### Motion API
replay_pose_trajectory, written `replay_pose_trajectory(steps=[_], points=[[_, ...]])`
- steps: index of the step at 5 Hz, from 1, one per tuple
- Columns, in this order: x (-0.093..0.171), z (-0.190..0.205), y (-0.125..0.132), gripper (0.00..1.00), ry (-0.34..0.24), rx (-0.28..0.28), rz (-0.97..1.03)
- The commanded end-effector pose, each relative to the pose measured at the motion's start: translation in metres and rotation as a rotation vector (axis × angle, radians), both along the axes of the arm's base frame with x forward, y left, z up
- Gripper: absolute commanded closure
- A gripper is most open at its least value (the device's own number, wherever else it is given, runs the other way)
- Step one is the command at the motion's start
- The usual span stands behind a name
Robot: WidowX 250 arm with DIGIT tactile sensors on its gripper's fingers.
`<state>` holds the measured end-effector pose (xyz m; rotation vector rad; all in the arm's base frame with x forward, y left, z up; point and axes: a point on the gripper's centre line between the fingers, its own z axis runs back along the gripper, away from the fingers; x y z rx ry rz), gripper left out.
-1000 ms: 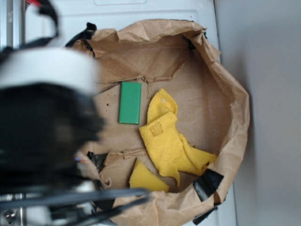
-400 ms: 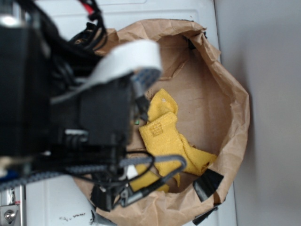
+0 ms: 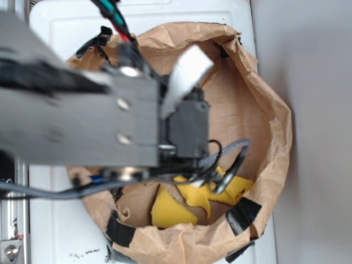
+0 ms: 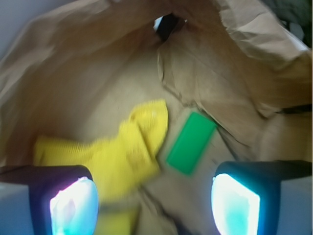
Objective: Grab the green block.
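Green block [image 4: 191,143] lies flat on the brown paper bag floor [image 4: 122,83], long axis tilted toward 1 o'clock in the wrist view. It sits just beside the yellow cloth [image 4: 122,152], which is at its 9 o'clock; can't tell if the edges touch, the frame is blurred. Nothing is on top of the block.

Gripper [image 4: 155,203] is spread wide and empty, one fingertip [image 4: 71,205] at the lower left and the other at the lower right of the wrist view. The block is at 1 o'clock from the midpoint, nearer the right-hand finger, clear of both.

In the exterior view the arm [image 3: 82,126] covers the block. Visible under it: part of the yellow cloth [image 3: 234,190], a yellow sponge wedge [image 3: 168,212] at 6 o'clock, and the crumpled bag rim [image 3: 275,132] held with black tape [image 3: 242,214], on a white tabletop [image 3: 66,16].
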<state>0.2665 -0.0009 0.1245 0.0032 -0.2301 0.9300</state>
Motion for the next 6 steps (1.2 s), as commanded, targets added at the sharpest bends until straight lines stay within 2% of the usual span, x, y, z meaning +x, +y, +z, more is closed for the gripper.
replay_pose_trajectory(steps=[1, 2, 3, 4, 6], points=[[0.005, 0.01, 0.003, 0.0, -0.056, -0.001, 0.003], [0.005, 0.01, 0.003, 0.0, -0.056, -0.001, 0.003], [0.005, -0.006, 0.017, 0.0, -0.063, -0.042, 0.057], [0.005, -0.035, 0.029, 0.0, -0.082, -0.034, 0.096], [0.001, -0.074, 0.019, 0.0, -0.119, 0.003, 0.078]])
